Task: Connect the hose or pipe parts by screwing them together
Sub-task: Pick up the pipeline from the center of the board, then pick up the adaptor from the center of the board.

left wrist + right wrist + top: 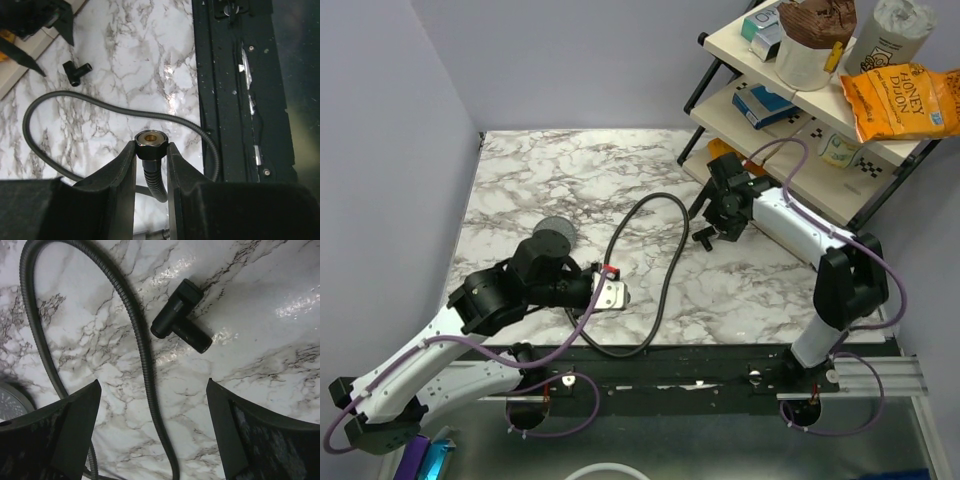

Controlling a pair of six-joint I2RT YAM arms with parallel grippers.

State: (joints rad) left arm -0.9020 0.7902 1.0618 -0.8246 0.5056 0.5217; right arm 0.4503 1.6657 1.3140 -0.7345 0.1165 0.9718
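Note:
The black flexible hose (665,260) loops across the marble table. Its brass-lined end nut (150,144) is held up off the table, pinched between the fingers of my left gripper (151,147), which is shut on it. The shower head's round grey face (557,232) lies just behind my left wrist, its handle hidden by the arm; a sliver of the face (9,401) shows in the right wrist view. My right gripper (153,384) hangs open above a stretch of hose (145,355), holding nothing.
A small black T-shaped fitting (181,315) lies on the marble near my right gripper (712,225). A shelf rack (800,120) with snack bags and cups stands at the back right. A black rail (720,375) runs along the table's near edge.

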